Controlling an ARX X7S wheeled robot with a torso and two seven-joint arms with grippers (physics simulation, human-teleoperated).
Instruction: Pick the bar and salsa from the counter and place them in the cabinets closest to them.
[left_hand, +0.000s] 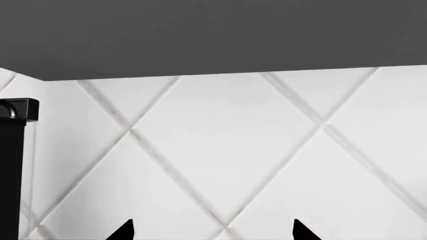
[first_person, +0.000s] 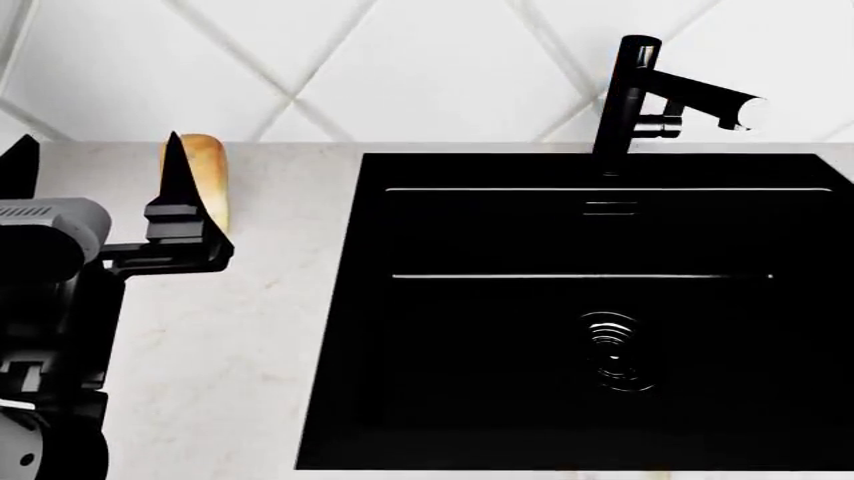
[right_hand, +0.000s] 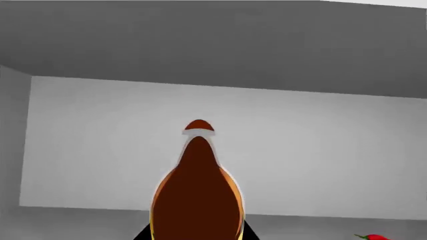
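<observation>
In the head view the left gripper (first_person: 94, 160) stands at 9 o'clock over the white bench (first_person: 240, 340), its two black fingers (first_person: 174, 175) pointing up and spread well apart with nothing between them. Just behind the right-hand finger lies a bread loaf (first_person: 208, 180), at the back of the bench near the tiled wall (first_person: 400, 70). A black sink (first_person: 587, 310) fills the view from the centre to 3 o'clock, with a round drain (first_person: 611, 345) in its floor and a black tap (first_person: 654, 90) rising at 1 o'clock behind it.

The left wrist view faces the same diamond-tiled wall under a dark grey underside; only the two black fingertips (left_hand: 123, 231) show, wide apart and empty. A black post (left_hand: 15, 160) stands at one edge.

The right wrist view looks into a grey cabinet (right_hand: 320, 150). The salsa (right_hand: 197, 195) fills the near centre of that view, its red-brown cap (right_hand: 198, 125) pointing up. The right gripper (right_hand: 197, 235) is closed on the bottle's body, only dark slivers of it showing either side. A small red thing (right_hand: 373, 236) sits on the cabinet floor at one corner; I cannot tell what it is.

The bar is in none of the views.
</observation>
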